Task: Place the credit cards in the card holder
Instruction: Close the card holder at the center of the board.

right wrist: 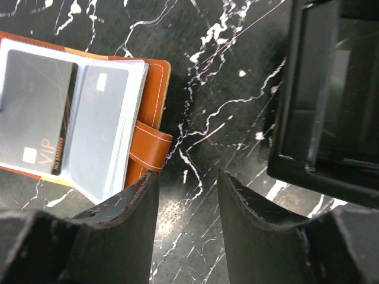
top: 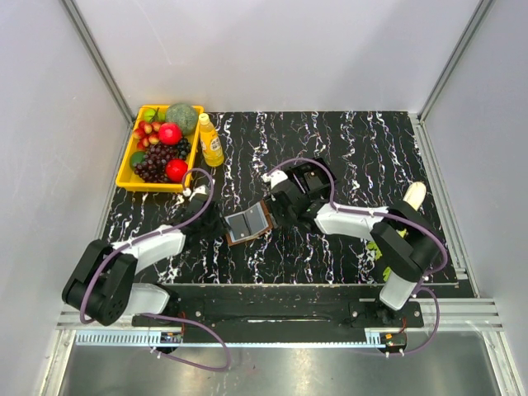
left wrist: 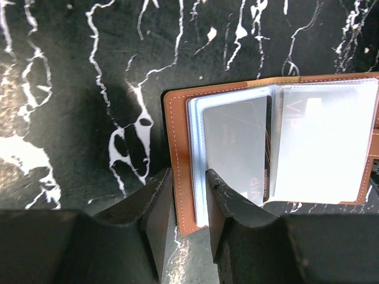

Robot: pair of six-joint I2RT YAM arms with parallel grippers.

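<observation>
The brown leather card holder (top: 247, 223) lies open on the black marble table, its clear sleeves facing up. A dark credit card marked VIP (left wrist: 237, 148) sits in one sleeve and a pale grey card (left wrist: 323, 142) in the sleeve beside it. My left gripper (left wrist: 188, 173) is closing on the holder's left edge, with nothing pinched between its fingers yet. My right gripper (right wrist: 188, 174) stands open over bare table just right of the holder's strap (right wrist: 151, 145), with nothing between its fingers. In the top view it (top: 276, 210) sits at the holder's right side.
A black plastic box (right wrist: 331, 100) stands close to the right of the right gripper, also visible from above (top: 312, 177). A yellow basket (top: 122, 165) of fruit and an orange bottle (top: 211, 140) are at the back left. A corn cob lies at the right.
</observation>
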